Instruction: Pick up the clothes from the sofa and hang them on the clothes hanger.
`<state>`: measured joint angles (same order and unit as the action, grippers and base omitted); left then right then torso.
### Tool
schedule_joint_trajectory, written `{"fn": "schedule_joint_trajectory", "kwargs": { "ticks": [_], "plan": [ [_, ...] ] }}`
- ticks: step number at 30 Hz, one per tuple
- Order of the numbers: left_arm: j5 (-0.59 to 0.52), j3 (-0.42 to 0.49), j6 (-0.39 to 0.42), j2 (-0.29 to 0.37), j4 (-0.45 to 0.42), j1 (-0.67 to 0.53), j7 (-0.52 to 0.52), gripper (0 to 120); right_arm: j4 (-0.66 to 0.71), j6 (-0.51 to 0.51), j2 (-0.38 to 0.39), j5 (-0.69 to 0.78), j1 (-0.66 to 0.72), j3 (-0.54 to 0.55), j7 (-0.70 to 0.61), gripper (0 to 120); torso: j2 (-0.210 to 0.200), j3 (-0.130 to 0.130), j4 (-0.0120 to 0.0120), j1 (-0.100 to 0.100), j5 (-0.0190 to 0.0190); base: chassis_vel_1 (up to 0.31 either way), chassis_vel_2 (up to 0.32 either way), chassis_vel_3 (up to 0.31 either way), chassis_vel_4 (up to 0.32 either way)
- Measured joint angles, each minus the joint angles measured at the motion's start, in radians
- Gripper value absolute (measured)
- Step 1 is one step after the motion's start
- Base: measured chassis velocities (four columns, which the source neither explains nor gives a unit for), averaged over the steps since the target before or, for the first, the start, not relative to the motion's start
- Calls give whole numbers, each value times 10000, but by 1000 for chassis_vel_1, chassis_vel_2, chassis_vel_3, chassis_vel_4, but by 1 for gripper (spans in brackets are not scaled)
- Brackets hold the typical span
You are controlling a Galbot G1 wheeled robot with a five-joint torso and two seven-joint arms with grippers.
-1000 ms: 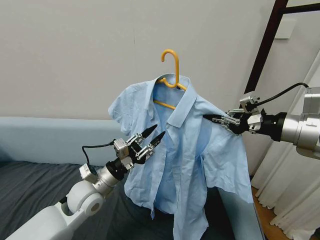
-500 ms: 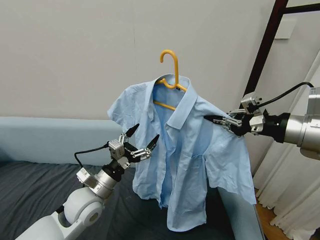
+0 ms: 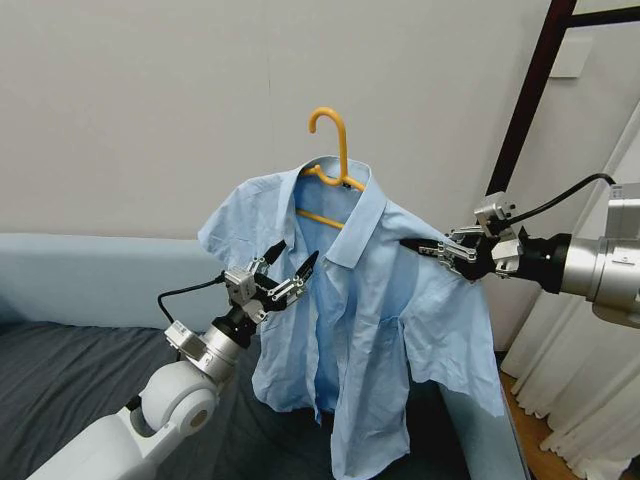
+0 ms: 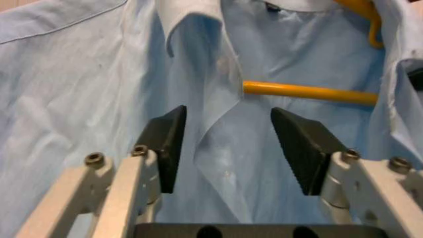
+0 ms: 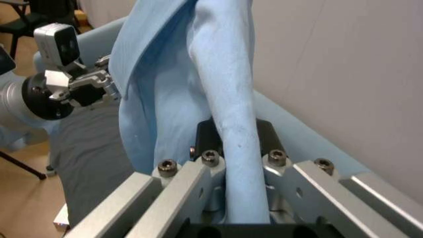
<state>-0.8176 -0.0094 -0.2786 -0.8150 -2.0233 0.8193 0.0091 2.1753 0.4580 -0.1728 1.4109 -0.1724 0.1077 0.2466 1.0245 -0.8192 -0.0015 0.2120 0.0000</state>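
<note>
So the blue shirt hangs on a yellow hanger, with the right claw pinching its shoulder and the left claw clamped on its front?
Not quite: the left gripper is open in front of the shirt, gripping nothing, as the left wrist view shows. The yellow hanger and the right gripper shut on the shoulder are right.

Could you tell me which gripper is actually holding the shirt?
The right gripper, shut on the shirt at its shoulder; the left gripper hangs open before the front.
</note>
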Motion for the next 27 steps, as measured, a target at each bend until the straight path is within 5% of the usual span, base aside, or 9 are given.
{"fn": "schedule_joint_trajectory", "kwargs": {
  "ticks": [13, 27],
  "plan": [
    [-323, 159, -120, -2, -136, -401, 94, 1, -134, -1, -76, -58, 23, 161, -20, 1, 0, 0, 0, 0, 0, 0, 0, 0, 0],
    [33, 199, 105, 63, -280, -221, 262, 0, 21, -26, -100, 370, 43, 285, -616, 1, 0, 0, 1, 0, 0, 0, 0, 0, 0]
  ]
}}
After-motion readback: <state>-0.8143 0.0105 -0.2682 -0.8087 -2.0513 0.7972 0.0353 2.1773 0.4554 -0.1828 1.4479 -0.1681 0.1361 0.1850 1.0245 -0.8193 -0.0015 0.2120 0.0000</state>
